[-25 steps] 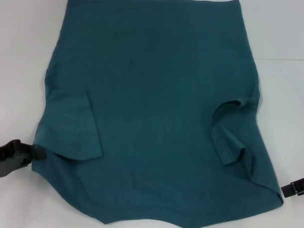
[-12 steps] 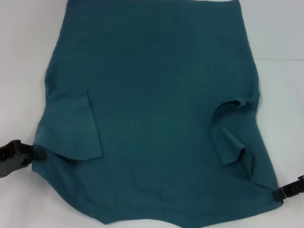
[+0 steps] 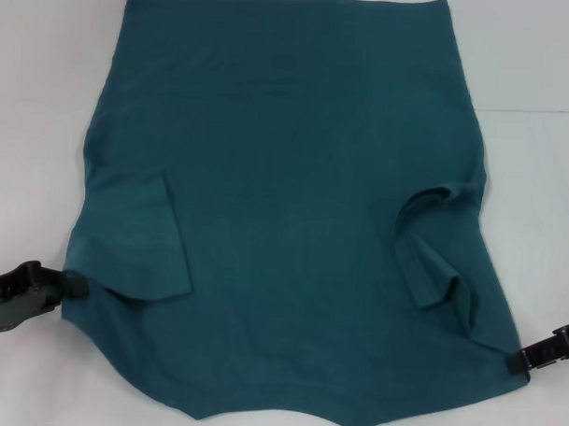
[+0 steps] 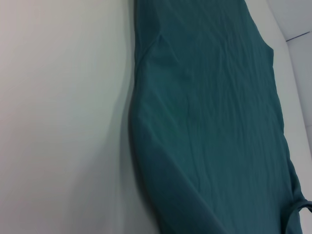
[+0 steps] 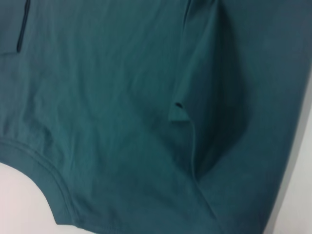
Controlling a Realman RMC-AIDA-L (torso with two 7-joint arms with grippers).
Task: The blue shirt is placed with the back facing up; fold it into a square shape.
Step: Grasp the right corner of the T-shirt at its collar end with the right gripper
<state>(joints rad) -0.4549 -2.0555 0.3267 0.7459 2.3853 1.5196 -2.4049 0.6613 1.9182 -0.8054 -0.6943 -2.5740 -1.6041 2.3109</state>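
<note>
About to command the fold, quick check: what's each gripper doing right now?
Left gripper: at the shirt's left shoulder edge; closed, holding the cloth.
Right gripper: at the shirt's right shoulder corner; grip cannot be told.

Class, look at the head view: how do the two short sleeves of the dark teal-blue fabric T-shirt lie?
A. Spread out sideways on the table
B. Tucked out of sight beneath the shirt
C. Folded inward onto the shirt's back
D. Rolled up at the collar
C: on the dark teal-blue fabric T-shirt, both sleeves lie folded inward on its back, the left one flat, the right one bunched.
</note>
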